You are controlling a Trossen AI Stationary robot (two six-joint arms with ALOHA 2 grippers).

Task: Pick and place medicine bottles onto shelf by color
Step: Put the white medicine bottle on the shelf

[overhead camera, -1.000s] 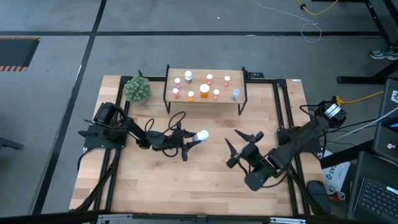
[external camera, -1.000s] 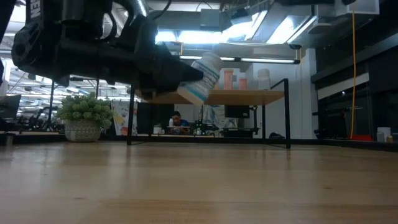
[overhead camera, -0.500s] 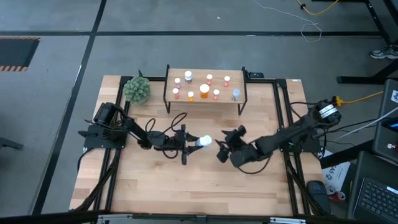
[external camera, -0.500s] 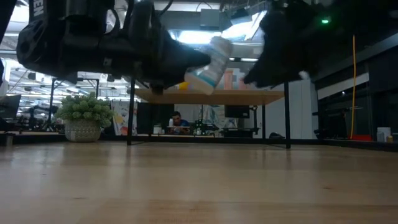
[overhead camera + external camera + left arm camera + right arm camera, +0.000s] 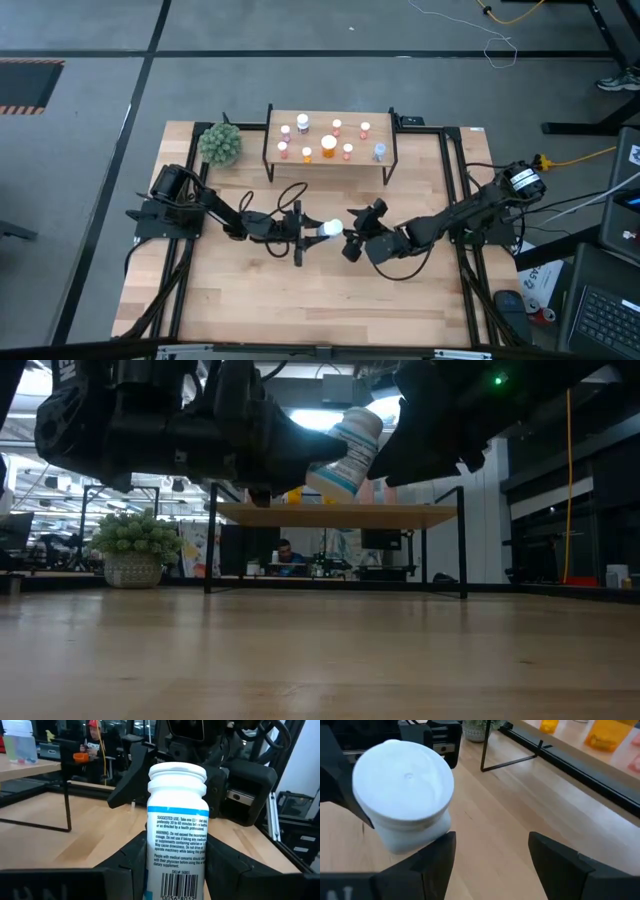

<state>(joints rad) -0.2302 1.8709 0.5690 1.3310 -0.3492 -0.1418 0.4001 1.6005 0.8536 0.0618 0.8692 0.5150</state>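
Above tabletop centre, left end effector [image 5: 312, 232] pinches white medicine bottle [image 5: 330, 229] by its body, white cap pointing toward 3 o'clock, bottle clear of tabletop [image 5: 300, 300]. Right end effector [image 5: 352, 232] just beside cap at bottle's 3 o'clock, fingers spread, not gripping. Shelf [image 5: 385, 128] at 12 o'clock from bottle carries other orange, white and pale bottles. Green plant ball [image 5: 220, 144] at shelf's 9 o'clock.

"SUGGESTED USE" and barcode on white bottle [image 5: 176, 840]
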